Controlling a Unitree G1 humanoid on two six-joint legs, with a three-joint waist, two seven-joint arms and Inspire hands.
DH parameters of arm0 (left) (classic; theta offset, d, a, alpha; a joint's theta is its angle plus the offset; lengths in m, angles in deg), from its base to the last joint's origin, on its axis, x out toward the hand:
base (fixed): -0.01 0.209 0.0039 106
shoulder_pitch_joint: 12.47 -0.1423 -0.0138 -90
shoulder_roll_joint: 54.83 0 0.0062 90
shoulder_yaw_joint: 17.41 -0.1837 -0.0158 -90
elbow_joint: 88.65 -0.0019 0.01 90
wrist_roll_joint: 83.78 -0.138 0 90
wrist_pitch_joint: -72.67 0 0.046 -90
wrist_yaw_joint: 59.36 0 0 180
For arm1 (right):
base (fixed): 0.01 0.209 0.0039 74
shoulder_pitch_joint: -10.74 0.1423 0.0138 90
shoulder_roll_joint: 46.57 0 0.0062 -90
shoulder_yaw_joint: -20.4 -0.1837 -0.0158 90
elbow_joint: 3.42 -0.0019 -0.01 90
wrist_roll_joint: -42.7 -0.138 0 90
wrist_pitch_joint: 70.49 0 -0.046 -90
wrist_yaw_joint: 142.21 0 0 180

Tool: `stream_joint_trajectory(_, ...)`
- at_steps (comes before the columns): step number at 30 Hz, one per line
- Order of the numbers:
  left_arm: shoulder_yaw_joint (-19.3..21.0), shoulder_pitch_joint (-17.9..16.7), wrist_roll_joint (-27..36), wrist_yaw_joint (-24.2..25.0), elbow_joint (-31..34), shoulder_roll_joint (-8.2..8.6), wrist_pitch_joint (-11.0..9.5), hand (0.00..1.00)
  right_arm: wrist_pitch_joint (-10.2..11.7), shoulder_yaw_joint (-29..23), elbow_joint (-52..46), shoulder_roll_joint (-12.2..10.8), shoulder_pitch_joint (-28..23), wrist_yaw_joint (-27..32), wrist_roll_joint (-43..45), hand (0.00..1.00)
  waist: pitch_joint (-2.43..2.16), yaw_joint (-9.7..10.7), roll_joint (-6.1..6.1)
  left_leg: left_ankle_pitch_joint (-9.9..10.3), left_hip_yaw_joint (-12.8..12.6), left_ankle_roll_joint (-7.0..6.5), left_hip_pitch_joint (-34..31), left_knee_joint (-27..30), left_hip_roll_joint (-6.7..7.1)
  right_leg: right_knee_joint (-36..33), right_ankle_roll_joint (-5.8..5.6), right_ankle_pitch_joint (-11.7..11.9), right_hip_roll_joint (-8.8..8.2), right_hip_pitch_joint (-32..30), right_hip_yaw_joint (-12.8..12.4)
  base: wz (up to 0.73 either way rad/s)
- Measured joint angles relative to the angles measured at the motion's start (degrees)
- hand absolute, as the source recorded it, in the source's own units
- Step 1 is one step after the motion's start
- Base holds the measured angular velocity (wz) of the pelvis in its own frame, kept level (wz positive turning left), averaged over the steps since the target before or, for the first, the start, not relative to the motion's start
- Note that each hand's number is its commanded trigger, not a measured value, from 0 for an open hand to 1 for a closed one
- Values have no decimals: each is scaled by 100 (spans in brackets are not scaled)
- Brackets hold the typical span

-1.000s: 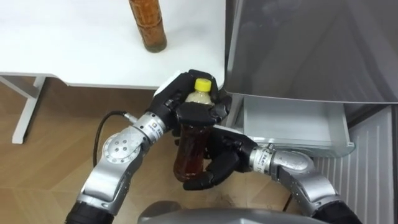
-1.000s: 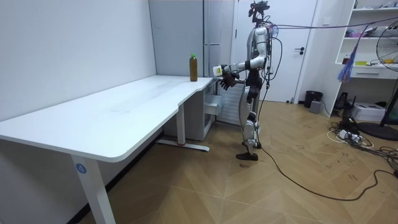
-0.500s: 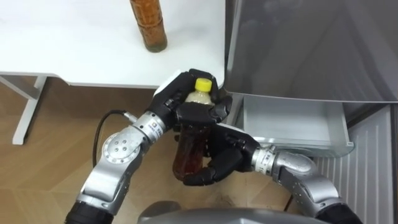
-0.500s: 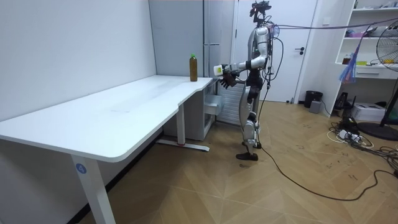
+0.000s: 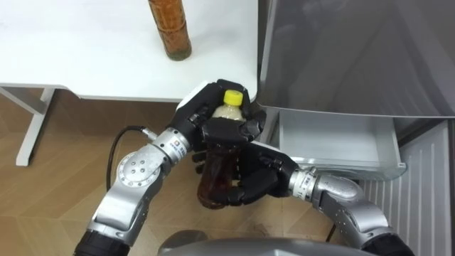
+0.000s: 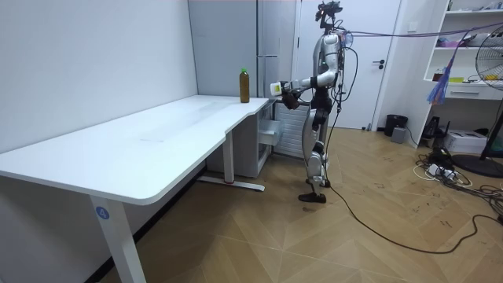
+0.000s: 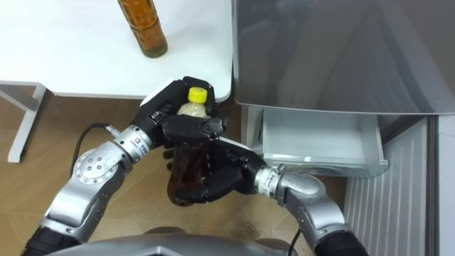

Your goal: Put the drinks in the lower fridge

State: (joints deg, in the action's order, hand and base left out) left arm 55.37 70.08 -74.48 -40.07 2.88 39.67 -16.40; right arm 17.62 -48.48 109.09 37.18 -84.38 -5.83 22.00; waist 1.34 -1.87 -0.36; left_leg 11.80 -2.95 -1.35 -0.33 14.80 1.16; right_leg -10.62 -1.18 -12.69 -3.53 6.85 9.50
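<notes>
Yellow-capped bottle (image 5: 210, 171) of dark drink is off the desk, held in front of the robot's body by the left hand as the right closes in, with the cap end pointing away from it.

- Left hand (image 5: 213, 117): fingers curled round the neck and shoulder, just under the cap.
- Right hand (image 5: 252, 183): fingers closing round the lower body from the right side and underneath.

My read is a left-to-right handover. The open drawer sits on the robot's right, so the right hand is the sensible one to carry the bottle in. The left hand's high grip leaves the bottle's body free for the right to take.

Lower fridge drawer (image 5: 334, 146) is pulled open under the grey fridge door (image 5: 355, 57), beyond and to the right of the hands. What shows of its inside looks empty.

Second bottle (image 5: 169, 28) stands upright on the white desk (image 5: 85, 64) near the fridge-side corner, well apart from the hands, so it's next in the queue.

In the room view the robot stands upright at the desk's end, next to the fridge.

Risk: the bottle is smooth and the left hand alone bears the load. The left should let go only once the right wrap is firm, or the bottle slides down.
</notes>
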Motion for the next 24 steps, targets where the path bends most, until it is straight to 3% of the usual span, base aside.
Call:
stream_joint_trajectory(5, 1, 1, 10, -7, -1, 149, -1, 100, 101, 7, 3, -9, 0, 99, 2, 100, 1, -5, -2, 0, -1, 0, 1, 0, 0, -1, 0, 0, 0, 1, -4, 0)
stream_joint_trajectory(15, -54, 1, 17, 96, -2, 234, -6, 98, 111, 13, 44, -123, -1, 115, 35, 100, 10, -8, -17, 0, 0, 0, 2, -2, -1, 0, 0, 0, 2, -2, -4, 0)
stream_joint_trajectory(17, -50, 1, 18, 91, -3, 237, -6, 19, 111, 10, 50, -127, -2, 115, 30, 100, 11, -11, -19, 0, -1, 0, 2, -2, 0, 0, 0, 0, 1, -3, -6, 0)
stream_joint_trajectory(18, -49, 1, 19, 91, -3, 241, -6, 0, 111, 8, 51, -130, -2, 113, 28, 100, 12, -12, -21, 0, -2, 0, 2, -2, 0, 0, 0, 0, 1, -3, -6, 0)
stream_joint_trajectory(24, 34, 2, 107, 90, -4, 217, -7, 0, 111, -4, 54, -97, -4, 113, -44, 100, 12, -8, -22, 0, -1, 0, 2, 0, 1, -1, 0, 0, 1, 0, -6, 0)
